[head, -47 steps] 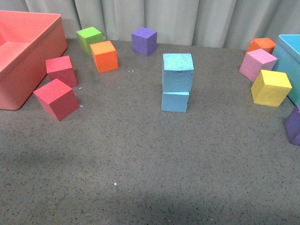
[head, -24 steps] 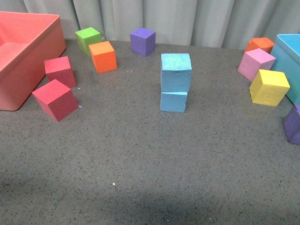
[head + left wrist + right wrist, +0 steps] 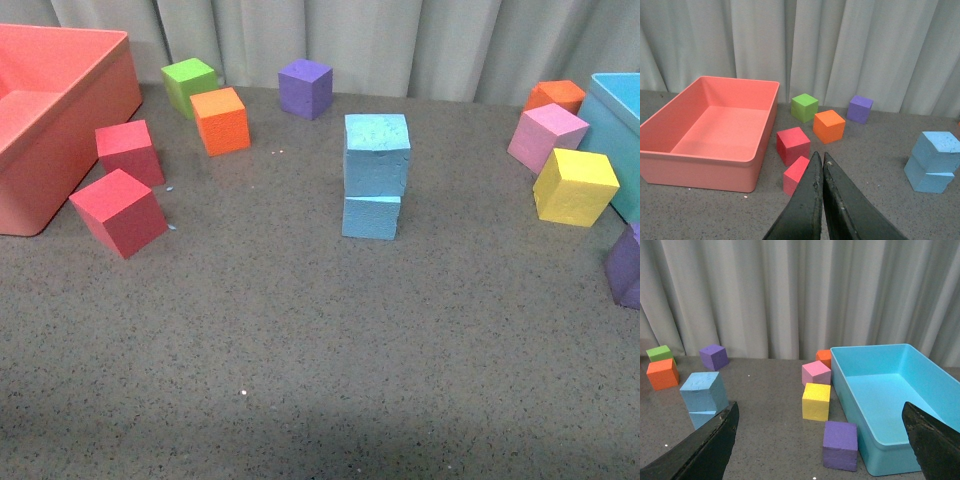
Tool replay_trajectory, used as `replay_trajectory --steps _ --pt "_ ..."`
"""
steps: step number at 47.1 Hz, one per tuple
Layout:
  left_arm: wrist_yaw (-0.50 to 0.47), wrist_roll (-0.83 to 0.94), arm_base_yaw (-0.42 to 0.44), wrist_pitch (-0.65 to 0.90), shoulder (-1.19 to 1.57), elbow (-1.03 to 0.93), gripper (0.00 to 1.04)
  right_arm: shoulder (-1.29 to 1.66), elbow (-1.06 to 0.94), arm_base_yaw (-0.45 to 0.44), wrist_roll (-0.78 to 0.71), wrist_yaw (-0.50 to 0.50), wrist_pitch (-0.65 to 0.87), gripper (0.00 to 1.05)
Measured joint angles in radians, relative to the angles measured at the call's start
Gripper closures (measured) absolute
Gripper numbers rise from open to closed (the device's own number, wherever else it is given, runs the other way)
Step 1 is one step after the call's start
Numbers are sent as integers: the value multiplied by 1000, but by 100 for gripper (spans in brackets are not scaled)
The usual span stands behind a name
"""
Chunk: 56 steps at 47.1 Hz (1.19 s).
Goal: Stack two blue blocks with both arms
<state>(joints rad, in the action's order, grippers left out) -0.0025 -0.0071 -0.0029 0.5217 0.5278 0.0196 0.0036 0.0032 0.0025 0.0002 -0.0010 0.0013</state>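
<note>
The two blue blocks stand stacked in the middle of the table: the upper blue block (image 3: 377, 153) rests on the lower blue block (image 3: 371, 217), turned slightly askew. The stack also shows in the left wrist view (image 3: 935, 161) and in the right wrist view (image 3: 704, 392). Neither arm shows in the front view. My left gripper (image 3: 819, 156) is shut and empty, well back from the stack, over the table near a red cube (image 3: 796, 174). My right gripper (image 3: 820, 412) is wide open and empty, back from the stack, with a purple cube (image 3: 839, 444) between its fingers' lines.
A salmon bin (image 3: 40, 120) stands far left with two red cubes (image 3: 120, 211), an orange cube (image 3: 222, 120), a green cube (image 3: 190, 84) and a purple cube (image 3: 305, 87) nearby. A teal bin (image 3: 890, 400) stands right, beside yellow (image 3: 574, 186), pink (image 3: 547, 136) and orange cubes.
The stack and other cubes hold their places; the front view has only shifted by a few pixels. No arm is in the front view in any frame.
</note>
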Motion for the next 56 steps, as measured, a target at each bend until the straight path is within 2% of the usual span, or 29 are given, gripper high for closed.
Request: replay_trajectory --steps 44,49,56 --pt "0 0 0 -349 -359 0 101 0 0 0 0 0 0 10" --pt "1 0 0 -506 -486 0 101 0 0 0 0 0 0 10" --pt "1 0 0 -519 -522 0 101 0 0 0 0 0 0 10"
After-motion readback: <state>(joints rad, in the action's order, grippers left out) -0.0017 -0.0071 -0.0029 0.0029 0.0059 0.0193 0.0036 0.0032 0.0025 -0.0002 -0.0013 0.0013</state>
